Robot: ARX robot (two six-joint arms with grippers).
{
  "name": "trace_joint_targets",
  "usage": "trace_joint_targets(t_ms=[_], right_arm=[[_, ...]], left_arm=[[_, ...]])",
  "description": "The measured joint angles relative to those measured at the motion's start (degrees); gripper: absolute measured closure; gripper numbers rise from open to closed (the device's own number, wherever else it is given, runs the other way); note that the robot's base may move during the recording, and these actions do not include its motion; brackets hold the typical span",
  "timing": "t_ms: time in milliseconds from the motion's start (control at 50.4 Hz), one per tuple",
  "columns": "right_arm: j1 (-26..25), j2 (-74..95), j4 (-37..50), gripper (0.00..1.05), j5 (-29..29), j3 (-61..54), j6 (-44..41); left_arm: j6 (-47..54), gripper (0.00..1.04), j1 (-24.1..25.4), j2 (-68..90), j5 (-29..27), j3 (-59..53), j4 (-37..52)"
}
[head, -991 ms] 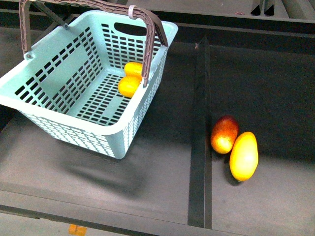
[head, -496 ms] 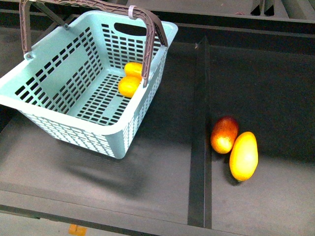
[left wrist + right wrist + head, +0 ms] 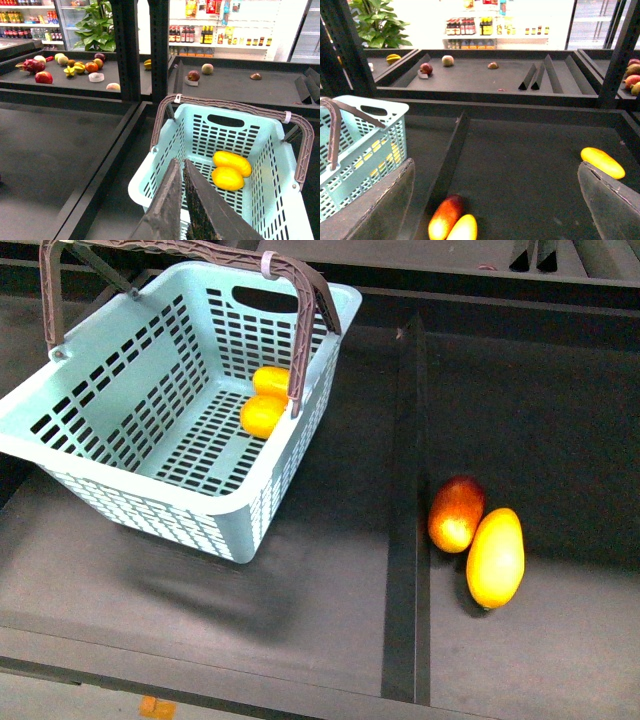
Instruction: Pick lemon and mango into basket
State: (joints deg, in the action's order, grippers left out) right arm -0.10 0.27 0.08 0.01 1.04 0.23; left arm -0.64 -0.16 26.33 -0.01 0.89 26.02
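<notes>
The basket [image 3: 150, 410] sits left of the divider [image 3: 408, 510], holding two lemons [image 3: 264, 415] that touch. Right of the divider, a yellow mango [image 3: 495, 558] touches a red mango [image 3: 456, 513]. Left gripper [image 3: 181, 200] is closed, empty; right gripper [image 3: 495, 200] is spread wide.

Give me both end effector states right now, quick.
Left end effector: closed, empty, in front of the basket.
Right end effector: open wide, empty, in front of the two mangoes.
</notes>
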Motion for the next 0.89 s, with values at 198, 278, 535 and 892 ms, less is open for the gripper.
trace_joint_targets(t_ms=[198,278,535,892], right_arm=[[0.0,0.0,0.0,0.09,0.02,0.0,0.0],[0.0,0.0,0.0,0.09,0.02,0.0,0.0],[0.0,0.0,0.0,0.09,0.02,0.0,0.0],[0.0,0.02,0.0,0.09,0.0,0.0,0.0]], left_arm=[[0.0,1.02,0.0,-6.78,0.02,0.0,-6.47],[0.0,1.02,0.0,-8.55,0.0,0.0,-8.24],[0.0,1.02,0.0,-14.05,0.02,0.0,-13.66],[0.02,1.02,0.0,-25.94,0.02,0.0,-25.92]])
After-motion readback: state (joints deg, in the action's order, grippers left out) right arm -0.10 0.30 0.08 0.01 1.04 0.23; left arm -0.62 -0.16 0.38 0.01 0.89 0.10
